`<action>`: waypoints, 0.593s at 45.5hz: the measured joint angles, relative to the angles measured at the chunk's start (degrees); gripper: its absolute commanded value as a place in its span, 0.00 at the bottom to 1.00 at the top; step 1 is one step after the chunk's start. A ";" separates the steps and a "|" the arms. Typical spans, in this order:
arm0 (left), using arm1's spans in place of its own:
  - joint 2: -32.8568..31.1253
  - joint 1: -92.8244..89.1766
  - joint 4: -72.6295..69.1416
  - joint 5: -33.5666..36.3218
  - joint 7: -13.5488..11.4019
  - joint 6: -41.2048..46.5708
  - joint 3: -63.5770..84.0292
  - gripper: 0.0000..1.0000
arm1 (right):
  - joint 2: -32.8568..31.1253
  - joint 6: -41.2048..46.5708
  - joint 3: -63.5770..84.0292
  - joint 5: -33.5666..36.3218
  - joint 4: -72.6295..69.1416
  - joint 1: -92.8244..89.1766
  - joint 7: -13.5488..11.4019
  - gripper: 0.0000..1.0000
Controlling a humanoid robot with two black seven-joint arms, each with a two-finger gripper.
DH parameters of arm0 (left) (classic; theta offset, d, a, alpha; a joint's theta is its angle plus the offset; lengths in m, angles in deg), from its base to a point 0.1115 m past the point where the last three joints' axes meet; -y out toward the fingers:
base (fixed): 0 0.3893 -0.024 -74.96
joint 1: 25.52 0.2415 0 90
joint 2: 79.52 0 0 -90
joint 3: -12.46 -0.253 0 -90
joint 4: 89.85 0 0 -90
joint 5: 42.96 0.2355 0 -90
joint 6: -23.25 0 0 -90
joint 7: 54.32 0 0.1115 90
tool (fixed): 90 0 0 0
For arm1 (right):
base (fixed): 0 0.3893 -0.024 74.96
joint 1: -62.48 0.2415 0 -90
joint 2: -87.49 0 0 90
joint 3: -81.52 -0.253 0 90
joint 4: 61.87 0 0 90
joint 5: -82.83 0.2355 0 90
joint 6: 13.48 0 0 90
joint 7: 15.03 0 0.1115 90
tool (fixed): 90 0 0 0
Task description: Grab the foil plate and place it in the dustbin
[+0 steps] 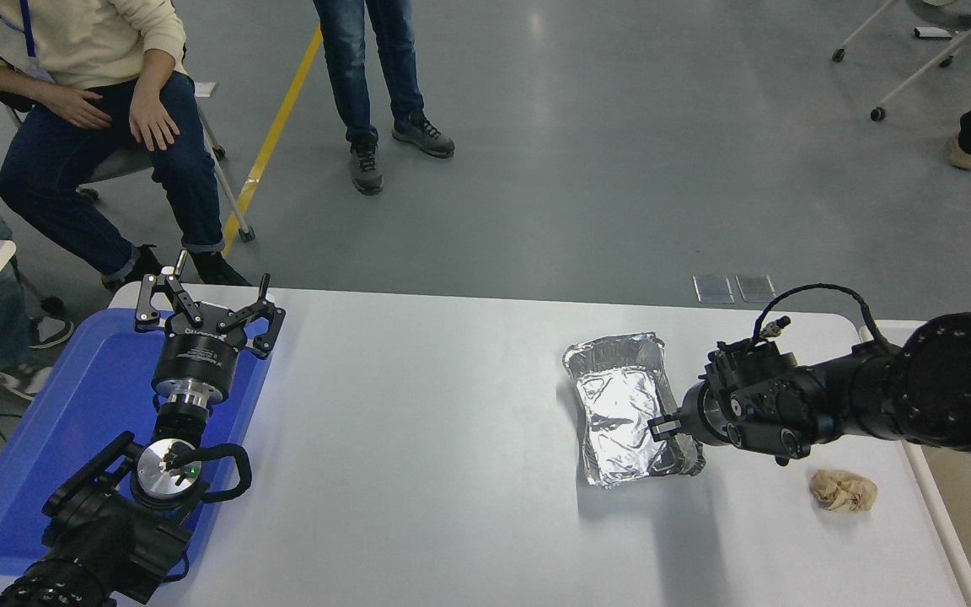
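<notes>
The foil plate [623, 410], a crinkled silver tray, hangs just over the right half of the white table and casts a shadow below its near end. My right gripper [661, 426] comes in from the right and is shut on the plate's right rim. A cream-white strip of the dustbin [941, 527] shows at the right edge of the table, the rest hidden behind my right arm. At the lower left my left gripper [206, 297] is parked over the blue tray with its fingers spread open.
A crumpled tan paper ball [844, 490] lies on the table between the plate and the bin. A flat blue tray [72, 405] sits at the left edge. A seated person [89, 93] and a standing person [367, 84] are beyond the far side.
</notes>
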 measured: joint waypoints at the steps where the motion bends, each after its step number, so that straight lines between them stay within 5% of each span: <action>1: 0.00 0.00 0.00 0.00 0.00 0.00 0.00 1.00 | -0.28 0.03 0.08 0.24 -1.13 0.95 0.01 0.00; 27: 0.00 0.00 0.00 0.00 0.00 -0.01 0.01 1.00 | -6.63 13.26 7.25 6.67 -20.19 26.79 -0.04 0.00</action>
